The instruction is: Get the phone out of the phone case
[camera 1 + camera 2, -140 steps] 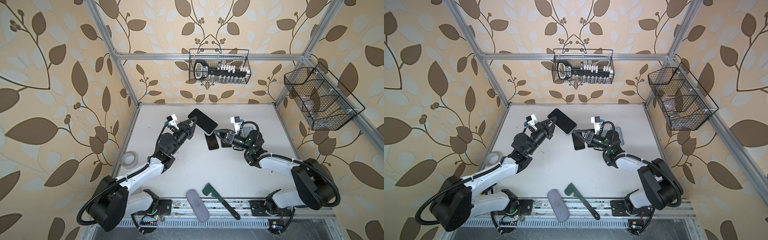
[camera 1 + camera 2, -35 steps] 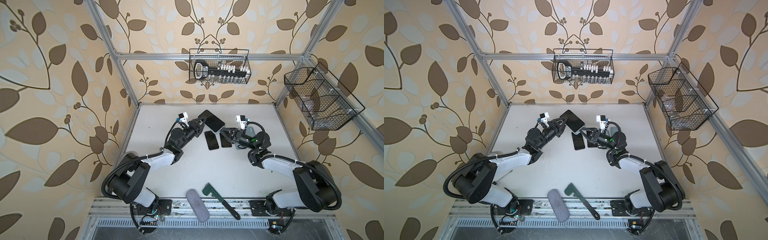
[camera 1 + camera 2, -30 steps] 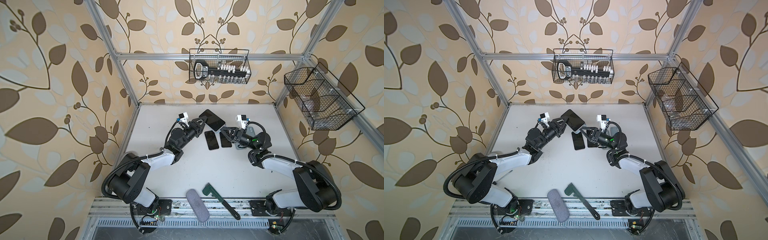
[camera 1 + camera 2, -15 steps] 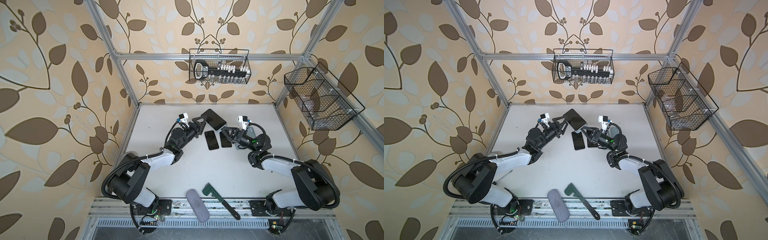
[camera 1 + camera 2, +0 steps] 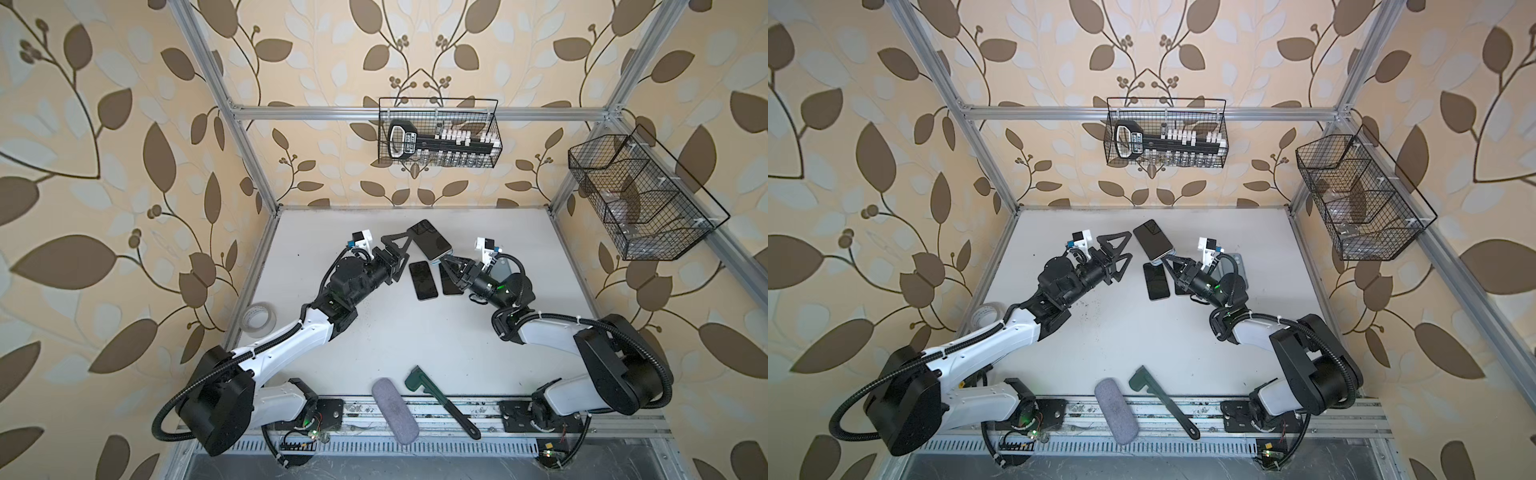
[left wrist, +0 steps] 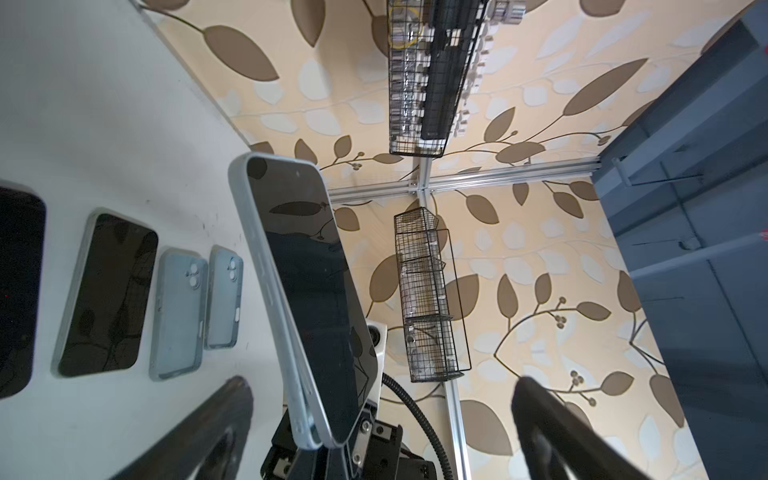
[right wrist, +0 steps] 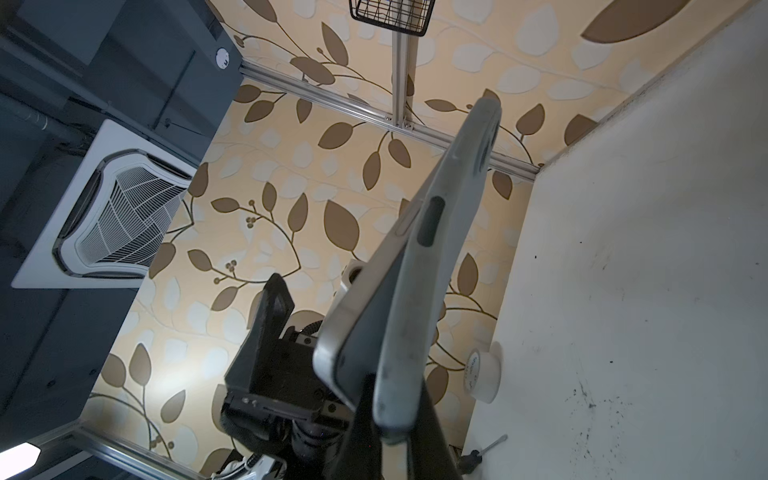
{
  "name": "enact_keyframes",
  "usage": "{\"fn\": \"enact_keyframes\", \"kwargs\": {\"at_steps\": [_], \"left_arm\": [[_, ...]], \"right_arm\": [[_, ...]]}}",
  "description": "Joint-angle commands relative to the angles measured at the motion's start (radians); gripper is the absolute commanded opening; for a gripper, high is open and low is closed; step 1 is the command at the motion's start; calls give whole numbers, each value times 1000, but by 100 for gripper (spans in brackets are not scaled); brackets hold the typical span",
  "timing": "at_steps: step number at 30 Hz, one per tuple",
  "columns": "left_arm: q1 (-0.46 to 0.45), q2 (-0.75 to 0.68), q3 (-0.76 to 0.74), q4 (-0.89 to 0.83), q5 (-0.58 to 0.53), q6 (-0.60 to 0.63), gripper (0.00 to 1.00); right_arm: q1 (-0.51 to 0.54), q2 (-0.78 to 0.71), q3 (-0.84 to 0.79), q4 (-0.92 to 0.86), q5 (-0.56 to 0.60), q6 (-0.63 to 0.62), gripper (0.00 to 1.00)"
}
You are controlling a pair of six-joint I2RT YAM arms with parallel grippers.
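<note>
1. Tape roll (image 5: 259,320): white, lies flat at the left edge of the table (image 5: 415,340), well apart from everything else
2. Grey pouch (image 5: 395,410): oblong, lies across the table's front edge and the rail
3. Left gripper (image 5: 1130,245): jaws spread wide, holding nothing; its fingertips stand just beside the raised phone's left edge, and contact cannot be told
4. Phone (image 5: 429,241): dark screen up, raised off the table and tilted between the two grippers in both top views; in the left wrist view its gripped end stands lifted out of the case and its far end sits seated in it
5. Phone case (image 7: 432,257): pale blue-grey, on the phone's back, parted from it at the gripped end
6. Loose phones (image 5: 423,280): two, dark screens up, flat on the table side by side under the raised phone; the right gripper partly hides the right one
7. Back basket (image 5: 440,133): wire, hung on the rear wall; its contents are too small to tell
8. Green tool (image 5: 440,401): long-handled, lies diagonally over the front edge, near the pouch
9. Right gripper (image 5: 442,262): jaws pinch the phone case's lower end; in the right wrist view one finger sits between phone and case
10. Empty cases (image 6: 178,320): two, pale blue, flat on the table side by side, just beside the loose phones
11. Side basket (image 5: 644,208): wire, with compartments, hung on the right wall
</note>
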Motion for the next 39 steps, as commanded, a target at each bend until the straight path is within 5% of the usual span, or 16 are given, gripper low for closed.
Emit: {"fn": "enact_keyframes", "kwargs": {"at_steps": [1, 15, 39], "left_arm": [[-30, -69, 55, -156, -65, 4, 99], [-137, -60, 42, -125, -148, -111, 99], [-142, -54, 23, -88, -203, -92, 99]], "right_arm": [[32, 15, 3, 113, 98, -34, 8], [152, 124, 12, 216, 302, -73, 6], [256, 158, 6, 285, 396, -78, 6]]}}
